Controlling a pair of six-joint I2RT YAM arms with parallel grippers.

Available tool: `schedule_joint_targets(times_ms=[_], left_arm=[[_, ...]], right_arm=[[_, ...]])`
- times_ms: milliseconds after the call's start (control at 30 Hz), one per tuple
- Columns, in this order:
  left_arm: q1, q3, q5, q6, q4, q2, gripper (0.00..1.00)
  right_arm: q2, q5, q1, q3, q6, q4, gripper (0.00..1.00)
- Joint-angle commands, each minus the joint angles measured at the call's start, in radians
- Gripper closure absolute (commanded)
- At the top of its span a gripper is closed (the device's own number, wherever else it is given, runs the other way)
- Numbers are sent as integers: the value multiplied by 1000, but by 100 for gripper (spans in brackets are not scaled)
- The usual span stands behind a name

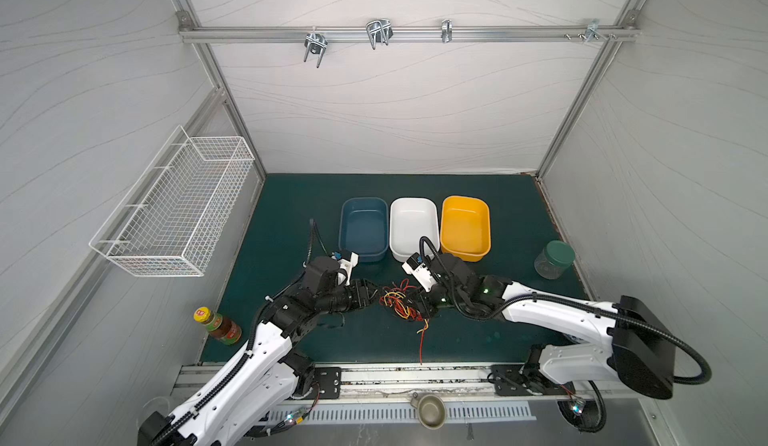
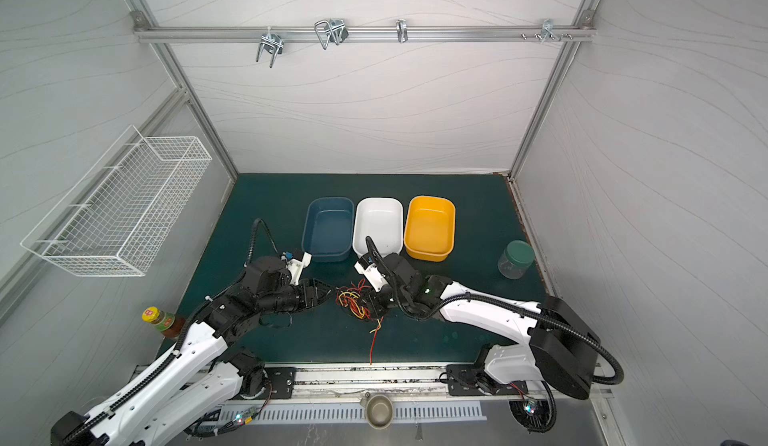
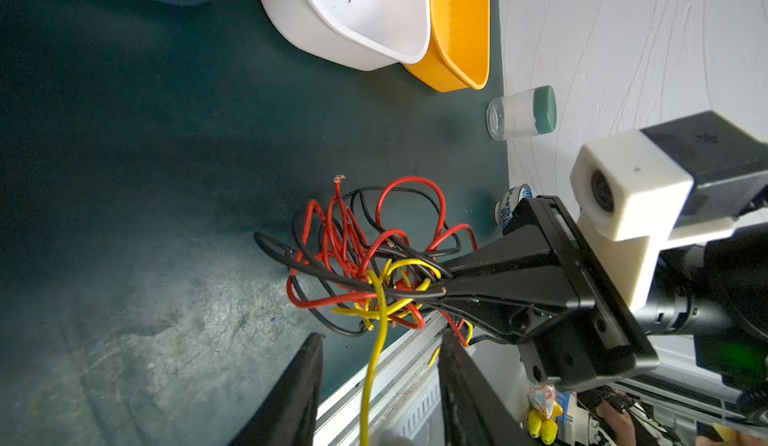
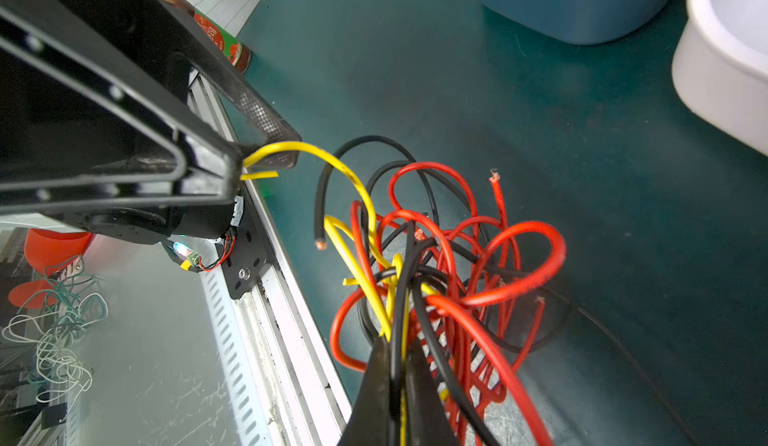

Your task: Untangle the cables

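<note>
Our right gripper (image 4: 397, 348) pinches the cables (image 1: 399, 304); left gripper (image 3: 380, 340), half-open, straddles the yellow cable (image 4: 332, 159). A tug may cinch knots.

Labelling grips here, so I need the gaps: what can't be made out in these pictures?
How many cables there are: loops overlap in wrist views, too small in both top views.
What the blue-and-white thing is: left wrist view, half behind the right pincer.
The bottle label: right wrist view, covered by the left pincer.
</note>
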Motion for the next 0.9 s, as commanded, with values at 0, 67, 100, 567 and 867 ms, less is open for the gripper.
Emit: schedule_joint_targets(times_ms=[0,67,100,567,867], left_arm=[[-8,11,-25,19,-7,-10,60],[-9,9,-20,19,-2,-9,67],[-11,8,-18,17,-2,-6,68],[-22,17,-27,31,-11,10,96],[-24,87,-101,19,-101,8,100]], right_arm=[[-18,-22,-6,2,5,19,100],[-18,-23,-8,1,9,19,100],[-17,-24,-9,2,10,19,100],[-16,-34,-17,3,17,17,100],[-24,-9,-30,-31,14,5,97]])
